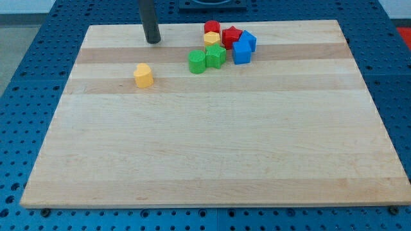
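A: Rod position?

B: Upper left of the frame. The dark rod comes down from the top edge; the tip [153, 41] rests on the pale wooden board [205, 147] near its far edge, touching no block. There is no claw on this arm — just the rod, so nothing is held.

A: Nearest block?

B: A yellow block [144, 75], rounded on top, alone below the tip and slightly to the view's left — near, but clearly apart.

A: The rest?

B: One cluster at upper centre, to the view's right of the tip. A red cylinder [212, 27] at the top, a small yellow block [211, 38] just under it, a red star-like block [232, 36] beside those. Below them a green cylinder-like block [197, 61] and a second green block [216, 56], pressed together. On the cluster's right, two blue blocks — a cube [241, 52] and another [249, 40] behind it, shape unclear.

A: Surroundings?

B: The board lies on a blue perforated counter [26, 83].
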{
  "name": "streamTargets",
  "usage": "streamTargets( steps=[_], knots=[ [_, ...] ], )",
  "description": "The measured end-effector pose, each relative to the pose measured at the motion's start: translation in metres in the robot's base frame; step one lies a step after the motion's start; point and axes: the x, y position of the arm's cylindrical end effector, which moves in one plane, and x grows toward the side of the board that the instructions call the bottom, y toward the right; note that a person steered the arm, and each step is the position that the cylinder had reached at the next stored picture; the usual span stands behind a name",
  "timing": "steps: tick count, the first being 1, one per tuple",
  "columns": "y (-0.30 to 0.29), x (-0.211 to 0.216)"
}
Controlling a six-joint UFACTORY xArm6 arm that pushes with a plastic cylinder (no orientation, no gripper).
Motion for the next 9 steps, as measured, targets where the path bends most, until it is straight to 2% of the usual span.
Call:
streamTargets(
  steps=[1,3,4,6,8,9],
  knots=[
    [0.021,-0.023],
    [0.097,-0.024],
    [0.112,-0.021],
    [0.134,0.012],
    [0.173,0.022],
    [0.167,0.027]
  ],
)
